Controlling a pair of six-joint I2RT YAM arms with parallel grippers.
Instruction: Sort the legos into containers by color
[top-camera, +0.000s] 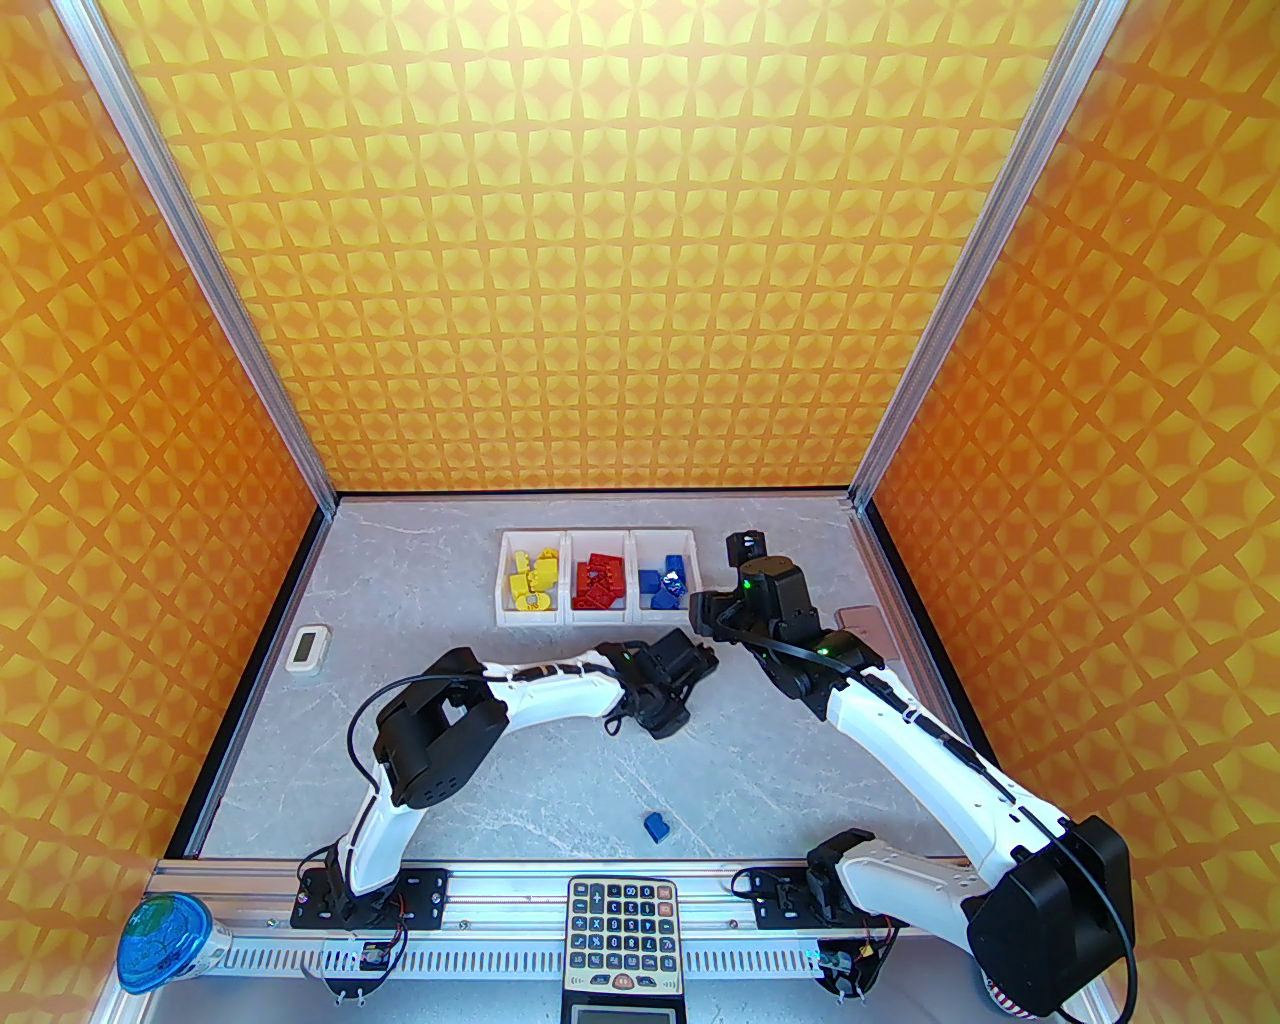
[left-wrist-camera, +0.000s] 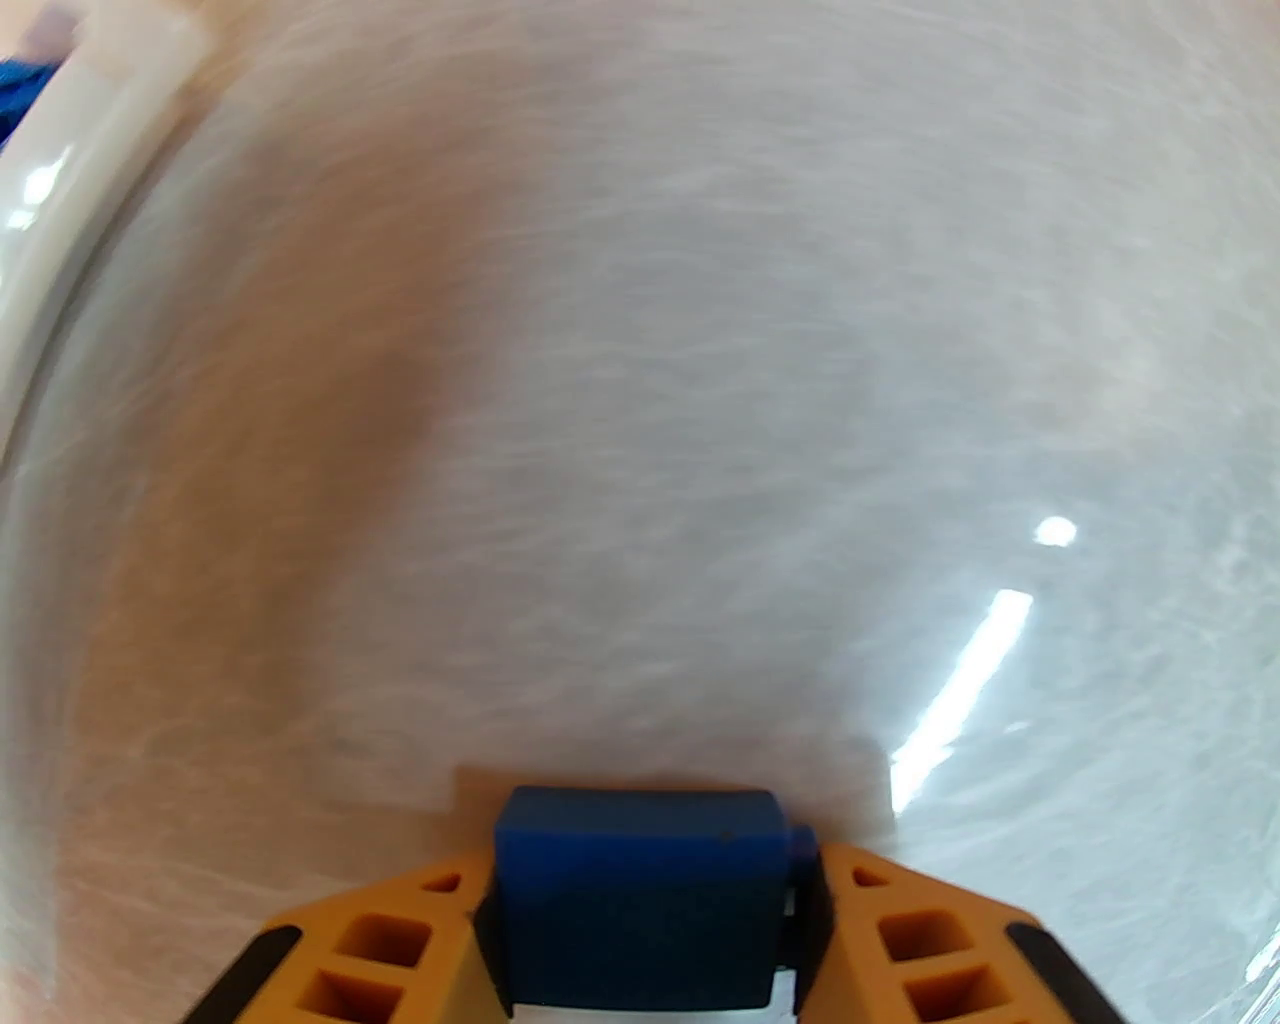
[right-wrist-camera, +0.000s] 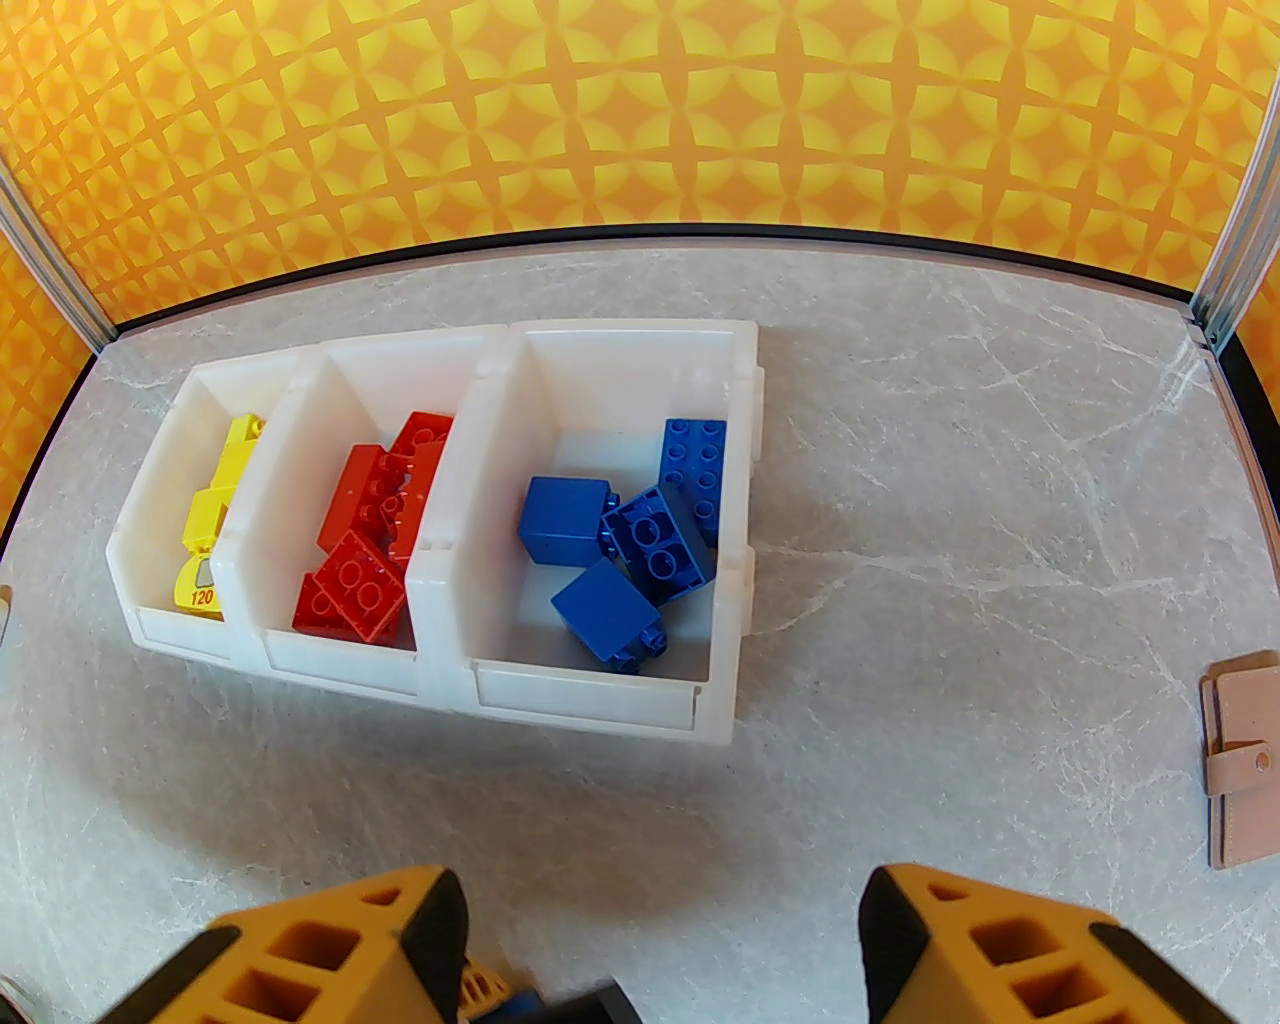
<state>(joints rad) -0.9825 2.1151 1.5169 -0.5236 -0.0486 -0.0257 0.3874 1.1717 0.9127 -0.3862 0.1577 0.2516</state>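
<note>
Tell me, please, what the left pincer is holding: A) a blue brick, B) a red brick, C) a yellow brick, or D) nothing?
A: the left wrist view shows the left pincer closed around a blue brick.

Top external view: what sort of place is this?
Likely a lab test cell for robots: patterned orange walls on aluminium posts box in a marble-look table, and two arms are bolted to a rail at its near edge.
</note>
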